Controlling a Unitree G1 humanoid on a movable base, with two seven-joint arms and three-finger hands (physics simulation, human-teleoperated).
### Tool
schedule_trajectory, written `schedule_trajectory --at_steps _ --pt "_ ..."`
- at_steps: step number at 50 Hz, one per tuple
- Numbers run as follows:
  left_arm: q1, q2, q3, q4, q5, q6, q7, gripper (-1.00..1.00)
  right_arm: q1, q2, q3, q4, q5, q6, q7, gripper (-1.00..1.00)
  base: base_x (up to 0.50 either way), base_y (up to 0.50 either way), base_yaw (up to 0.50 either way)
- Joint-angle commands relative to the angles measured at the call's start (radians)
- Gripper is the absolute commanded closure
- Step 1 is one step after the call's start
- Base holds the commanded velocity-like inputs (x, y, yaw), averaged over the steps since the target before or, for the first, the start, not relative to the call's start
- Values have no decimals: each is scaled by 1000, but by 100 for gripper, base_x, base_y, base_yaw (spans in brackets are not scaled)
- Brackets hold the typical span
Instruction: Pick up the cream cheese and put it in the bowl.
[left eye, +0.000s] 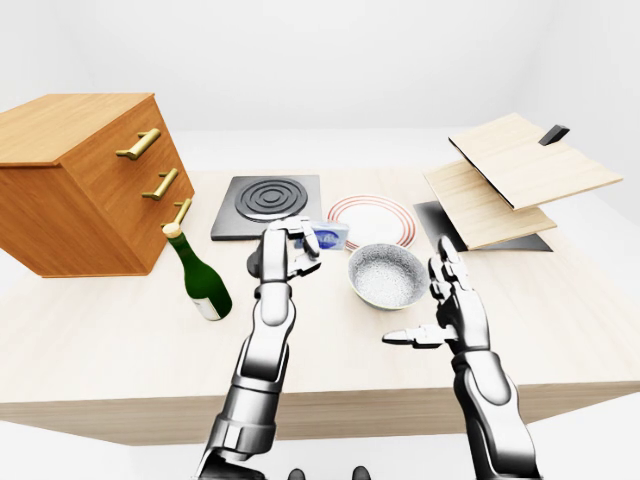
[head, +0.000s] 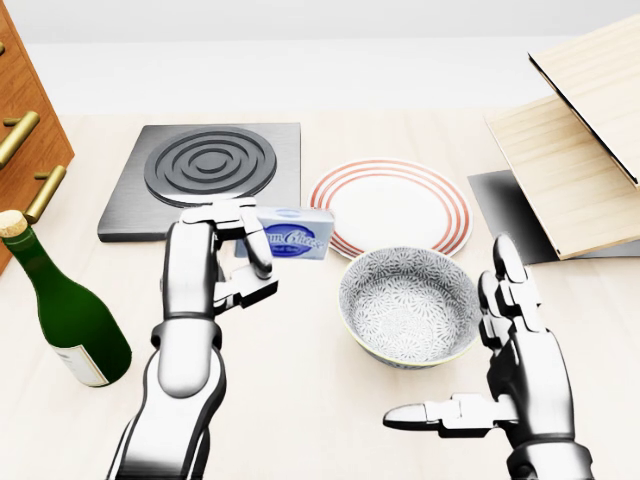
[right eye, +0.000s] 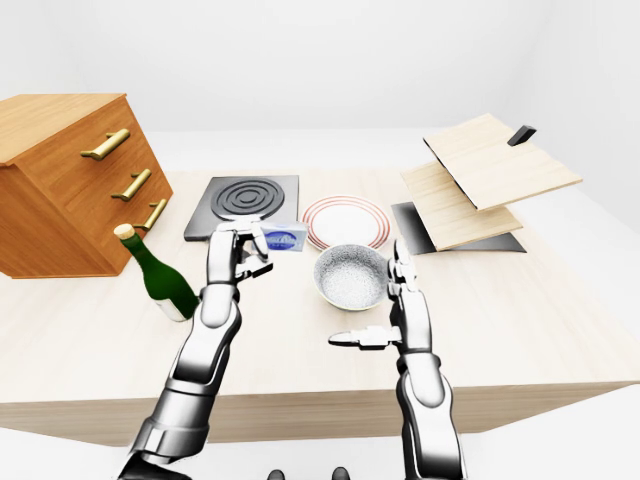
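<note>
The cream cheese (head: 295, 234) is a small white and blue box. My left hand (head: 232, 250) is shut on it and holds it in the air, above the table and to the left of the bowl. The bowl (head: 408, 305) is grey-patterned and stands on the table at the middle of the head view. My right hand (head: 505, 345) is open and empty, at the bowl's lower right, with the thumb pointing left.
A red-striped plate (head: 390, 207) lies just above the bowl. A square hob (head: 208, 180) is at the upper left, a green bottle (head: 65, 305) at the left, a wooden drawer cabinet (left eye: 90, 175) further left. Tilted wooden boards (head: 575, 150) are at the right.
</note>
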Motion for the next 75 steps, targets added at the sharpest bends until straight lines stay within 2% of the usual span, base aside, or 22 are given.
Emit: schedule_trajectory --at_steps 1,6,14,15,18,23,25,32,45,53,59,75 --pt "-154 -46 -11 227 37 0 41 100 22 -1 -46 -79 36 0 21 -100 0 0 0" --pt "-188 -78 -27 354 49 -4 53 100 27 2 -57 -88 43 0 27 -100 0 0 0" --pt "-240 -121 -34 495 59 -71 75 100 25 0 -70 -88 52 0 36 -100 0 0 0" --pt "-244 -127 -34 510 49 -90 66 100 26 1 -70 -91 52 0 37 -100 0 0 0" --pt "-252 -141 -39 547 56 -106 77 100 29 2 -70 -96 52 0 38 -100 0 0 0" --pt "-269 -170 -51 642 77 -166 102 100 28 2 -74 -91 56 0 40 -100 0 0 0" --pt "-269 -177 -52 655 84 -174 104 100 28 2 -73 -90 56 0 40 -100 0 0 0" --pt "-259 -199 -62 655 104 -174 107 100 27 2 -73 -86 56 0 41 -100 0 0 0" --pt "-357 -227 -39 838 94 -174 147 100 24 1 -69 -73 54 0 39 -100 0 0 0" --pt "-389 -244 -35 861 98 -174 156 100 26 0 -76 -76 60 0 43 -100 0 0 0" --pt "-447 -256 -24 911 89 -174 173 100 24 0 -73 -68 58 0 43 -100 0 0 0" --pt "-477 -256 -15 983 94 -174 189 100 29 1 -80 -71 62 0 50 -100 0 0 0"
